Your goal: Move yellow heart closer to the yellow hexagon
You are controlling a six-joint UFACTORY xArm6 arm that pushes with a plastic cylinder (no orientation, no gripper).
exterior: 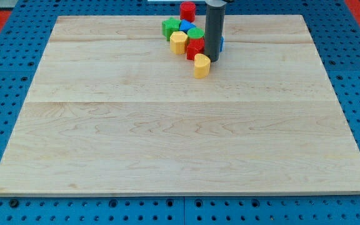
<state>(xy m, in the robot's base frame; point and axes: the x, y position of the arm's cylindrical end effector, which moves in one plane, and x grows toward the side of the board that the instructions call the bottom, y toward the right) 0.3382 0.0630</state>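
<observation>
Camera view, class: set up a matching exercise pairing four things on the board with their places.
Things:
1. yellow heart
2. yellow hexagon
3. red cylinder
4. my tip

Places:
A. nearest the view's top
B. just right of the heart, close beside it
C. lowest block, at the cluster's bottom edge
D. on the cluster's left side, below the green block

Pairs: 1-C, 2-D, 3-A, 4-B
</observation>
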